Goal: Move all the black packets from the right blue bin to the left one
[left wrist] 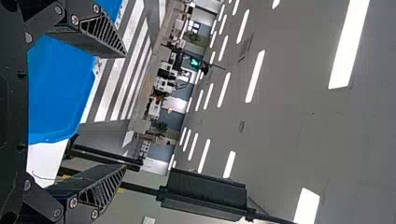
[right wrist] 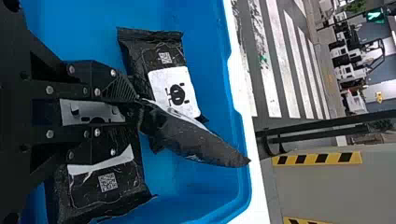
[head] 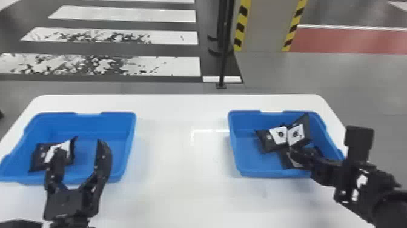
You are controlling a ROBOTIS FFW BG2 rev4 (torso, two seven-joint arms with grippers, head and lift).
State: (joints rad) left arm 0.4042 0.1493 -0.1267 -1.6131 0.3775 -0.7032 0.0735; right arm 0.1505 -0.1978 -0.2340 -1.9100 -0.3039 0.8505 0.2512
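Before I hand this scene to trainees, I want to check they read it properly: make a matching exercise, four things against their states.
1 Left gripper
2 Right gripper
3 Right blue bin
4 Table

A white, under both bins
B shut on a black packet
C fingers apart
D holds several packets

Pairs: 1-C, 2-B, 3-D, 4-A

Left arm (head: 69, 222): enters at the near left, its gripper (head: 81, 147) directed toward the far side, two fingers spread well apart; the left wrist view shows the same wide separation. Right arm (head: 363, 185): enters at the near right, slanting leftward and toward the far side. Right gripper (head: 295, 152): at the lower end of this arm, fingers (right wrist: 116, 88) drawn close together.
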